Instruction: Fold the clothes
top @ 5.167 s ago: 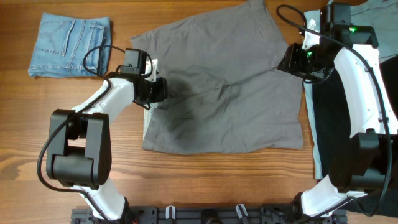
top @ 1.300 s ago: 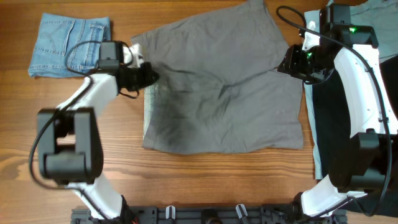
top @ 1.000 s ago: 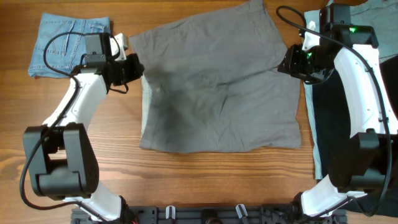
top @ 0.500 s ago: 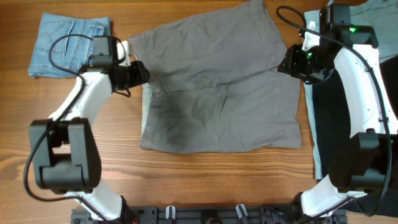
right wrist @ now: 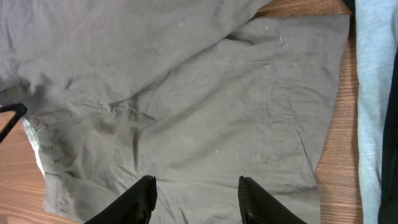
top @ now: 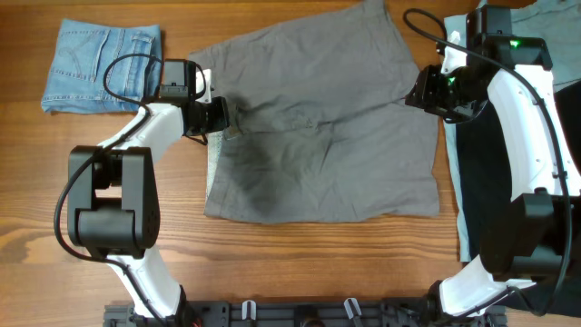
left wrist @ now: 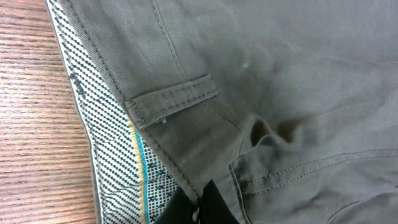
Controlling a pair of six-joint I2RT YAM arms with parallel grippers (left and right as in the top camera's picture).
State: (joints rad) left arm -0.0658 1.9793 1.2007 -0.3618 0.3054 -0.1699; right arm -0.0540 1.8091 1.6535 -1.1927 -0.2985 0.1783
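Grey-khaki shorts (top: 327,127) lie spread flat across the middle of the table, their pale patterned inner waistband (left wrist: 118,162) turned out along the left edge. My left gripper (top: 218,116) is shut on that waistband edge near the upper left of the shorts; in the left wrist view its black fingertips (left wrist: 214,208) pinch the seam beside a belt loop (left wrist: 171,102). My right gripper (top: 419,91) hovers open over the right side of the shorts (right wrist: 186,93), its fingers (right wrist: 144,198) spread with nothing between them.
A folded pair of blue denim shorts (top: 102,54) lies at the back left. Along the right edge a pale blue-grey garment (right wrist: 373,93) and a black cloth (top: 481,182) lie under the right arm. Bare wood (top: 300,254) runs along the front.
My left gripper moved slightly left and toward the back along the shorts' left edge, opened briefly and shut again on the waistband. The right arm has not moved.
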